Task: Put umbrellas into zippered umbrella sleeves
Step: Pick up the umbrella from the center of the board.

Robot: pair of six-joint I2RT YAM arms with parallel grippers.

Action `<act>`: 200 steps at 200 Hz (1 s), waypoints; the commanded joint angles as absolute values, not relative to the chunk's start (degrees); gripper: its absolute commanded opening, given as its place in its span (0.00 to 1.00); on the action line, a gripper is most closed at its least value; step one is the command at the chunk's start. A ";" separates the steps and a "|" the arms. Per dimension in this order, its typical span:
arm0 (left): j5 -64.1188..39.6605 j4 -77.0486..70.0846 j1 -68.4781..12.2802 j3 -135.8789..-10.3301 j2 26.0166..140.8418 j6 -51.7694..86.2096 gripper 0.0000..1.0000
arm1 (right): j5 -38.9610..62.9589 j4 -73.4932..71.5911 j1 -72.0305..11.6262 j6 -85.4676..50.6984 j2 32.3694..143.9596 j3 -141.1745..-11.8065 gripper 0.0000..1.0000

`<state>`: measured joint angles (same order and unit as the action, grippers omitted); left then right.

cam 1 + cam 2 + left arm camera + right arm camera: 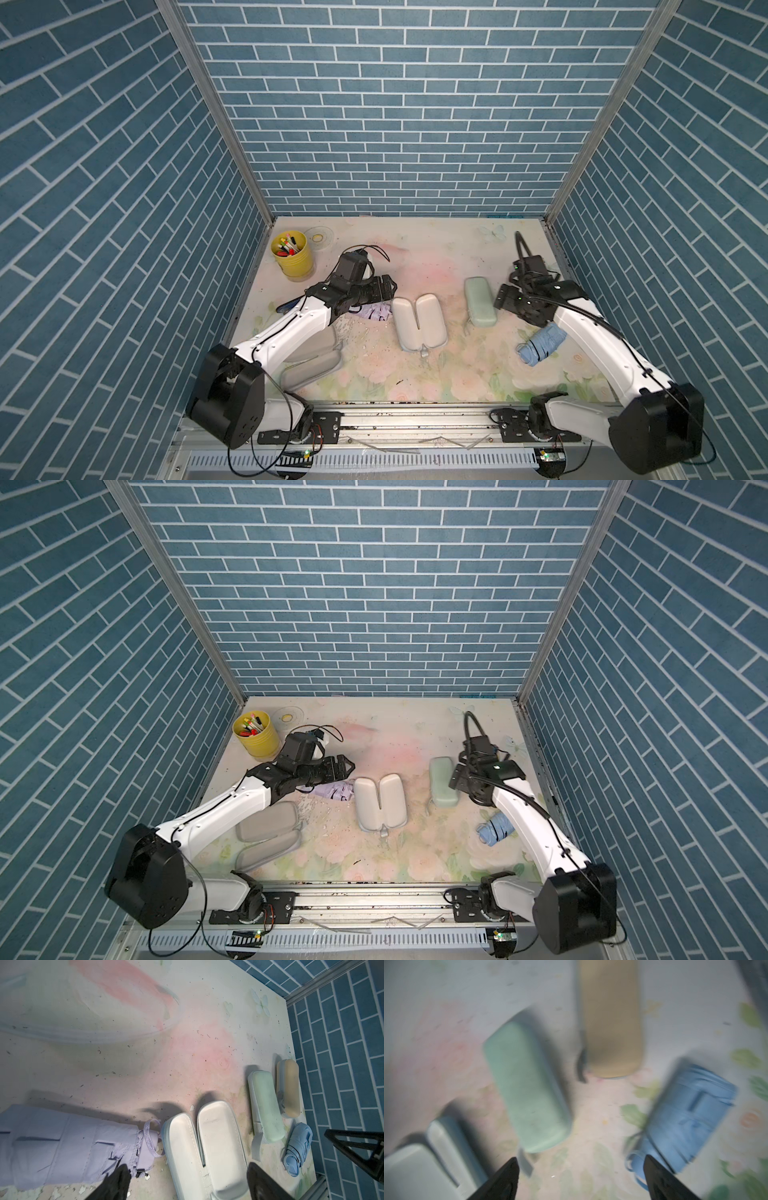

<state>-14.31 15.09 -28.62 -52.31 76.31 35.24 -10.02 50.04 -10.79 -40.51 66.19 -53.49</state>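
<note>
While its jaws gape empty, the left hand hovers over the lilac umbrella's end.

Robot lab test booth: blue brick-print walls on aluminium posts, floral tabletop lower centre, arm-mounting rail along the bottom.

Your left arm reaches from the lower left of the frame toward the centre, and the left gripper hovers above the table with its jaws spread and empty. Your right arm bends in from the lower right. The right gripper points left, its fingers wide apart and holding nothing.
</note>
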 commanded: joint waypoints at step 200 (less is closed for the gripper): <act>-22.16 2.99 -34.39 -41.42 85.93 43.69 0.53 | -8.30 44.52 -29.30 -45.09 72.29 -62.24 0.24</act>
